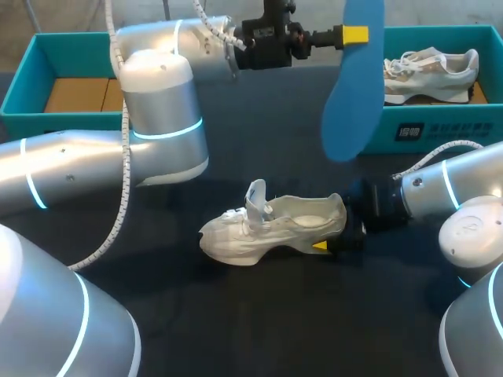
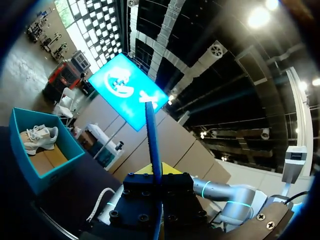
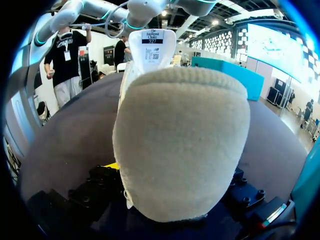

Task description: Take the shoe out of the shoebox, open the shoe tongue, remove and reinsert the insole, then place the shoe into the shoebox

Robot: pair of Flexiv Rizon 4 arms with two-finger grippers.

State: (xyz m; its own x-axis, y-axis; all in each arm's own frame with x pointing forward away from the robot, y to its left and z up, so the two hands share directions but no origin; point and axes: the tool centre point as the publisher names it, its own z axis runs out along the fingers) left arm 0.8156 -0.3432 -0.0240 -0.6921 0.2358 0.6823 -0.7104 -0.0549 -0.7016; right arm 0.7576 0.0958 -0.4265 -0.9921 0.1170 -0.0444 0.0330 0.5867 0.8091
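Note:
A white shoe stands upright on the dark table, toe to the left, its tongue pulled up. My right gripper is shut on its heel, one yellow tip showing at the near side. In the right wrist view the padded heel fills the space between the fingers, with the tongue rising beyond it. My left gripper is high above the back of the table, shut on a blue insole that hangs down. In the left wrist view the insole shows edge-on, rising out of the gripper.
A teal shoebox at the back right holds a second white shoe; both also show in the left wrist view, the box and shoe. Another teal box sits at the back left.

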